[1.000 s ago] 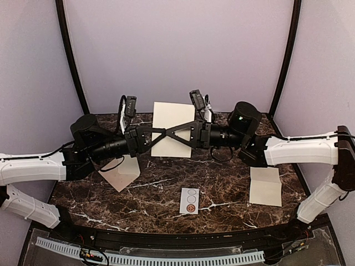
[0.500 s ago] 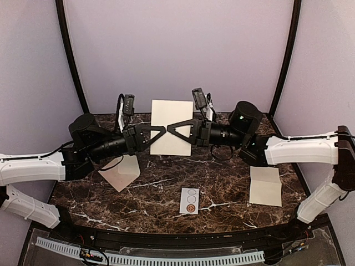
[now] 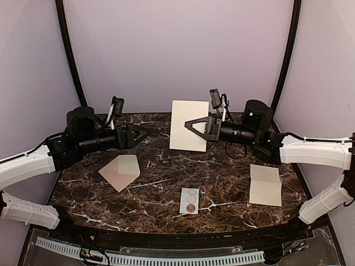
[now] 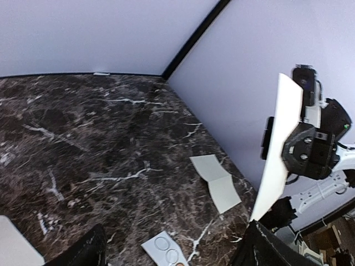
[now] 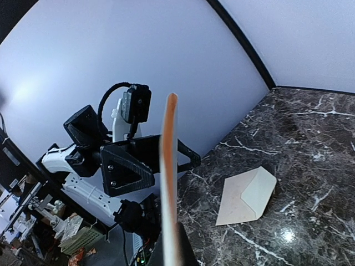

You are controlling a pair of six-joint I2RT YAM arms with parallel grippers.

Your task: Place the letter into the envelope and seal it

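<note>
One card lies near the envelope.

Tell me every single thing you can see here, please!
letter: one, cream, held upright in the air over the back of the table
envelope: one, pinkish-tan, flat on the table's left side
creased paper: one, cream, flat on the table's right side
card printed with circles: one, white, near the front edge, middle
table: one, dark brown marble
walls: lilac, behind and at both sides
left fingers: black, open, empty, above the table's left
right fingers: black, shut on the letter
</note>
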